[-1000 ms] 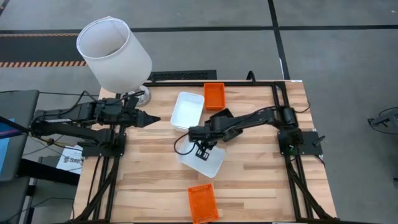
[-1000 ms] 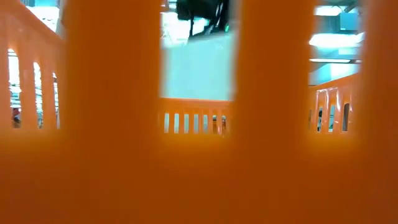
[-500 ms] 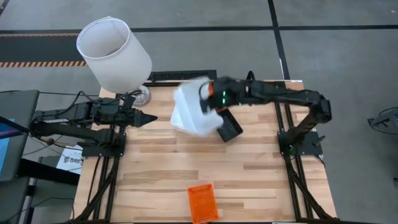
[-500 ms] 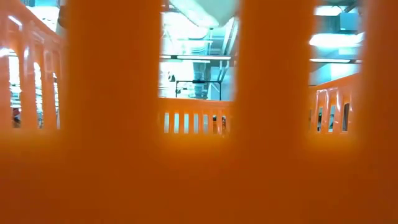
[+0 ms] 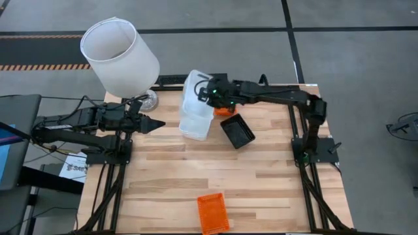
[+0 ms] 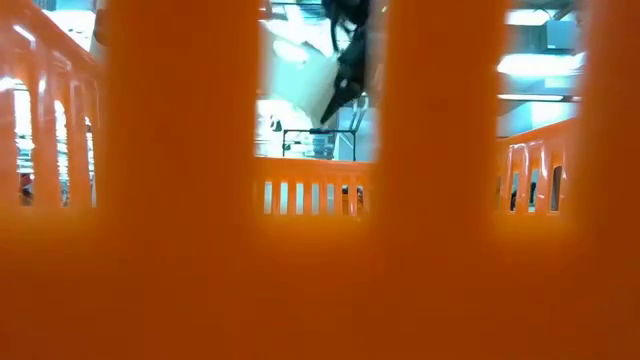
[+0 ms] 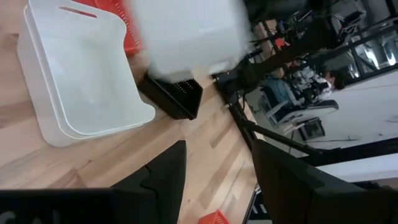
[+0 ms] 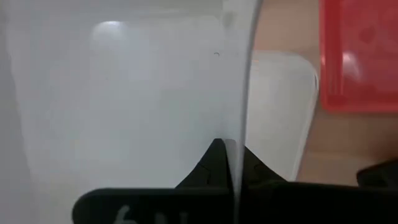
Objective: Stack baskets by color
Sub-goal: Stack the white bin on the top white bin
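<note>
My right gripper is shut on a white basket and holds it in the air over the far middle of the table. Under it, a white basket rests flat on the wood; in the left wrist view it looks like two nested. Beside them lies a black basket. My right arm partly hides an orange basket. Another orange basket sits at the near edge. My left gripper hovers open at the left, pointing at the white baskets. My right gripper pinches one side wall of the white basket between its two fingers, one on each face of the wall, which shows edge-on in the right wrist view. The fingers slant downward from the table's right side. The basket hangs tipped on its side, clear of the table.
A large white lampshade stands off the far left corner. The near orange basket fills the low view, so only its slots show the scene. Bare wood lies across the table's middle and near half.
My right gripper has risen and swung from the table's middle toward the far edge, rolling its wrist. The white basket came with it, lifted off the wood and tipped from flat onto its side, and now hangs over the white basket at the far side.
</note>
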`<state>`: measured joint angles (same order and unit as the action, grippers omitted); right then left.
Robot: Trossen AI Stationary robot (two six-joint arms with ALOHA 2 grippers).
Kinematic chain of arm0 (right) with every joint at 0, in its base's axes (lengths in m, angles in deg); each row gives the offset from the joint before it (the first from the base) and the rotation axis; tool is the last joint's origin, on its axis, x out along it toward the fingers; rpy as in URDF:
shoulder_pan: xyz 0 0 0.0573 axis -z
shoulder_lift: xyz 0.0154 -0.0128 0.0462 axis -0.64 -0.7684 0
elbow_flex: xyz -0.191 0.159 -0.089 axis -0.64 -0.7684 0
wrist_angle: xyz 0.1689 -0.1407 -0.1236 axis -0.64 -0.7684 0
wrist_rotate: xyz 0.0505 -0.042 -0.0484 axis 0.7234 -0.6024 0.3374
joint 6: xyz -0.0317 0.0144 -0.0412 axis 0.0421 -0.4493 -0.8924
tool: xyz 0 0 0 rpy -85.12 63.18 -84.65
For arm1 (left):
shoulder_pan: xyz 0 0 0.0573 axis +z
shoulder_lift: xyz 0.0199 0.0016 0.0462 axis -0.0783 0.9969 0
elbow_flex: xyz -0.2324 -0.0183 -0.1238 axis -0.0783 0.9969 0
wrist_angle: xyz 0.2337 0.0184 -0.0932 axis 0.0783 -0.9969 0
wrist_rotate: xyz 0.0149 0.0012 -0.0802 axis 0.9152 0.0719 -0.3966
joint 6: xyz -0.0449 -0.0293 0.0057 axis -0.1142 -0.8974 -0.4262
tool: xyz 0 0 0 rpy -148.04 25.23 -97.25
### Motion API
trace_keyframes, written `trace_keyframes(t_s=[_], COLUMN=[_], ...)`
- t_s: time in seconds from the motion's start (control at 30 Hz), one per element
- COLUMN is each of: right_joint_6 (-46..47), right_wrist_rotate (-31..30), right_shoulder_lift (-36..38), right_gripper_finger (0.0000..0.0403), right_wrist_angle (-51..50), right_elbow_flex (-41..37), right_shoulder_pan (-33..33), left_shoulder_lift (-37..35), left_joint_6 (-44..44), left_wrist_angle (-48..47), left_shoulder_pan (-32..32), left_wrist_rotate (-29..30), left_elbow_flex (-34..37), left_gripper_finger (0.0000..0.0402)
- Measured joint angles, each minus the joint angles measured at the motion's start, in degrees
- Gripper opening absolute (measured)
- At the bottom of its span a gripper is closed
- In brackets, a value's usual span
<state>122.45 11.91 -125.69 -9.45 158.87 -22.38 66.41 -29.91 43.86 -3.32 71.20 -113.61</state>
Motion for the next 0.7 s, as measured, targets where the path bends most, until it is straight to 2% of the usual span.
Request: trace_keyframes(t_s=[0.3,0.57,0.7], right_joint_6=[10.04,11.23,11.92], right_wrist_rotate=[-1.4,-2.37,-5.09], right_shoulder_lift=[-6.26,-9.78,-9.68], right_gripper_finger=[0.0001,0.0001,0.0001], right_wrist_angle=[0.52,-1.55,-2.83], right_elbow_flex=[-0.02,-0.04,-0.02], right_shoulder_pan=[-2.96,-4.24,-3.74], left_shoulder_lift=[0.02,0.02,0.02], left_joint_6=[-1.14,-1.2,-0.94], left_wrist_angle=[0.0,-0.02,0.01], left_shoulder_pan=[0.0,0.0,0.0], left_wrist_rotate=[-0.02,-0.02,-0.02], left_elbow_flex=[0.0,0.0,0.0], left_gripper_finger=[0.0171,0.0171,0.0171])
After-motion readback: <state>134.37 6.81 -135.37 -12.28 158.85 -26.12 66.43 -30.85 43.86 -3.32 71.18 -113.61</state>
